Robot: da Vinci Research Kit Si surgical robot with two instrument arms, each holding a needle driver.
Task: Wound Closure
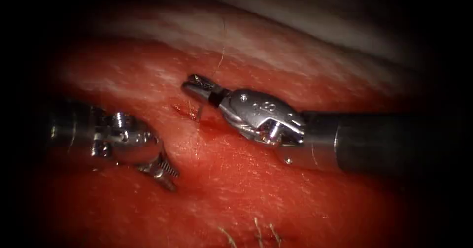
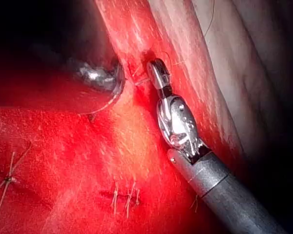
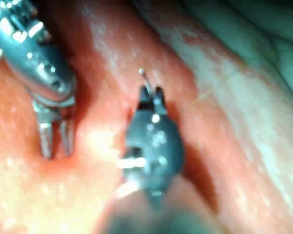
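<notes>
The right arm's silver tool (image 1: 196,84) pinches a thin steel needle (image 3: 145,80) above soft, slippery red tissue (image 1: 236,189); the left tool (image 1: 165,171) hangs spread, empty.

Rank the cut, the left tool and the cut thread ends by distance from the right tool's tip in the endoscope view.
1. Cut: just below the right tool, whose jaws are shut on the needle.
2. Left tool: lower left, jaws open, holding nothing.
3. Cut thread ends: bottom edge, farthest.
</notes>
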